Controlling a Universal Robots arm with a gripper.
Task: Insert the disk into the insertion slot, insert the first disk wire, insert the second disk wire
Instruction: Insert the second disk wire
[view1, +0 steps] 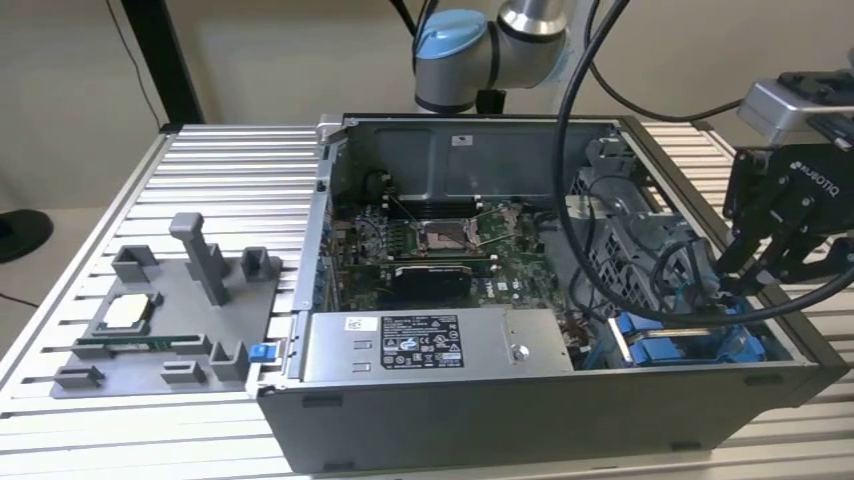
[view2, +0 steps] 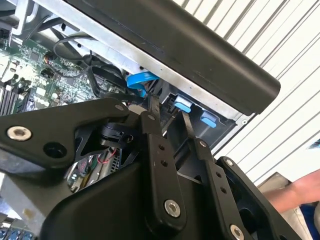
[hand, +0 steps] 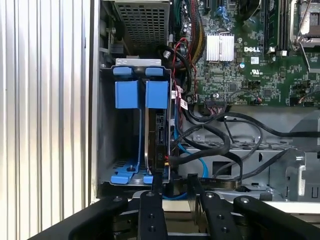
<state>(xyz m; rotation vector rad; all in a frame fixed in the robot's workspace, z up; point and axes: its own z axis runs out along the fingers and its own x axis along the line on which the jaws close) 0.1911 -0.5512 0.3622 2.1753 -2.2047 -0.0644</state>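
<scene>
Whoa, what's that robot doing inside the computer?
A robot arm is working on an open computer case that sits on a slatted table. Its gripper hangs over the corner of the case with the drive bay, the one with blue rails. The disk, in its blue frame, looks already slid into that bay, standing on edge. Cables lie loose beside it, and I cannot tell whether any is plugged into the disk.

Table (view1: 227, 170): ribbed aluminium slats. Wall (view1: 294, 50): plain beige. Post (view1: 163, 60): black, upright, exterior view's left. Floor (view1: 20, 295): pale.
</scene>
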